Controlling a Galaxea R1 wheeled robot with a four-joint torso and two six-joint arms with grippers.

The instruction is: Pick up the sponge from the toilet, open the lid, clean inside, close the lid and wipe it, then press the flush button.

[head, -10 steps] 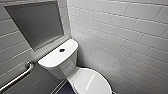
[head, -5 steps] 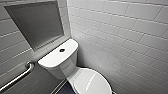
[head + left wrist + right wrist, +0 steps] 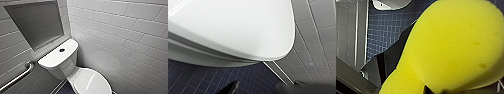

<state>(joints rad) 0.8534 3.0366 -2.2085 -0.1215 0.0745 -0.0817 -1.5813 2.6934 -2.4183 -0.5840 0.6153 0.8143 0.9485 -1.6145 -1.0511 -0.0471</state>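
The white toilet [image 3: 63, 67] stands against the tiled wall, and its oval lid [image 3: 91, 82] is down over the bowl. On the flat tank cover sits the small dark flush button [image 3: 62, 50]. The lid [image 3: 238, 27] looms close in the left wrist view, above the dark floor. My left gripper [image 3: 268, 88] hangs open just below the lid's rim, with nothing between its dark fingertips [image 3: 231, 87]. In the right wrist view the bright yellow sponge [image 3: 453, 47] sits very close, and my right gripper [image 3: 411, 75] is shut on it.
A metal grab bar [image 3: 17, 76] runs along the left wall beside the tank. A recessed grey panel [image 3: 35, 23] sits above the tank. White tiled walls [image 3: 125, 37] close in on the right. The floor [image 3: 205, 80] is small dark blue tiles.
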